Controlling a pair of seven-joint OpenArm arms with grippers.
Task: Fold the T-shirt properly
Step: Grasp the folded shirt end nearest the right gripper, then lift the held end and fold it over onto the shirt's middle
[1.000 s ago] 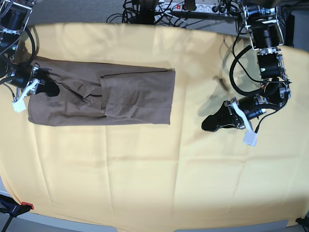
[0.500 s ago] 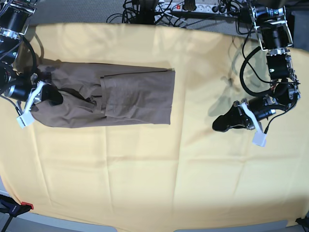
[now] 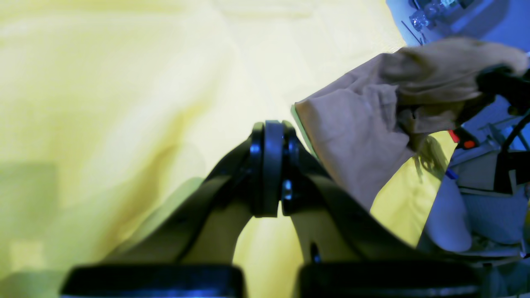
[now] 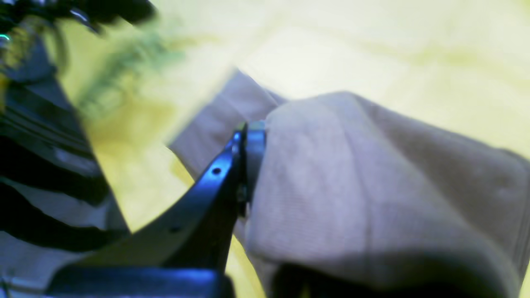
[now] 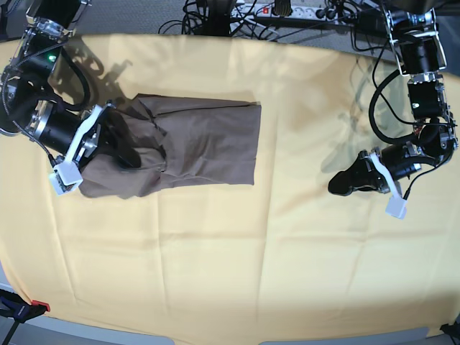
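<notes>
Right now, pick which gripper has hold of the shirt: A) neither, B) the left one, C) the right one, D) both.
C: the right gripper is shut on the bunched end of the shirt, fabric draped over its fingers in the right wrist view, while the left gripper is shut and empty over the yellow cloth, apart from the shirt.

yellow cloth [image 5: 215,251], power strip [image 5: 277,10], tangled black cables [image 5: 208,14]
</notes>
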